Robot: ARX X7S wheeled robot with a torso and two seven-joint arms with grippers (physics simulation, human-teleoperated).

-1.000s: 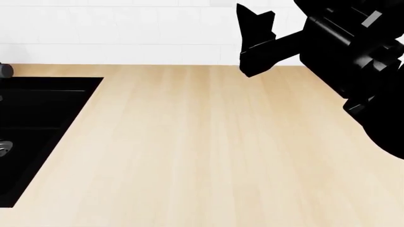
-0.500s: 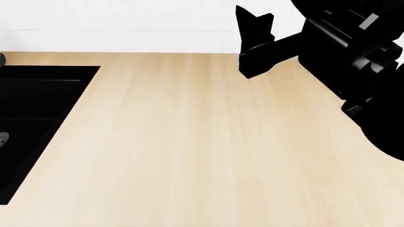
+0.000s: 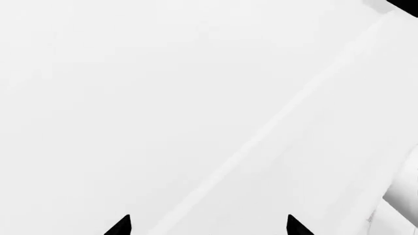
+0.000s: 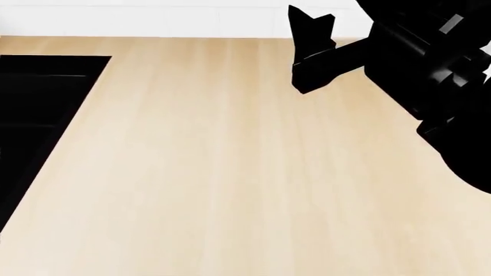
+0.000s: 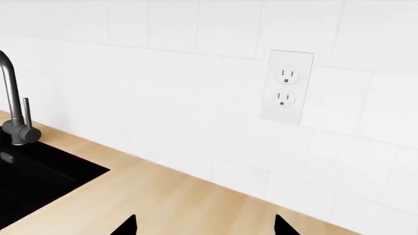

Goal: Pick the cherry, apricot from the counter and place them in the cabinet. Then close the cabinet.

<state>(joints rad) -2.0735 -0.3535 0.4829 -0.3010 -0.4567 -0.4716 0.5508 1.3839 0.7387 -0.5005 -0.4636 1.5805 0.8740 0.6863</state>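
Neither the cherry, the apricot nor the cabinet shows in any view. The light wood-grain counter (image 4: 230,161) fills the head view. My right gripper (image 4: 311,20) hangs black at the upper right over the counter's back part, near the white wall. In the right wrist view the right gripper (image 5: 205,227) is open, its two dark fingertips (image 5: 127,226) wide apart with only counter (image 5: 183,205) between them. The left gripper (image 3: 209,227) is open too, and faces plain white surfaces with nothing between its fingertips (image 3: 121,226).
A black sink (image 4: 38,115) is set into the counter at the left. The right wrist view shows that sink (image 5: 33,186) with a grey faucet (image 5: 16,117), plus a white tiled wall carrying a double outlet (image 5: 286,88).
The head view has shifted: the counter's back edge and the sink have slid upward in the picture, and the small grey items at the left edge have left view. The right arm holds its place.
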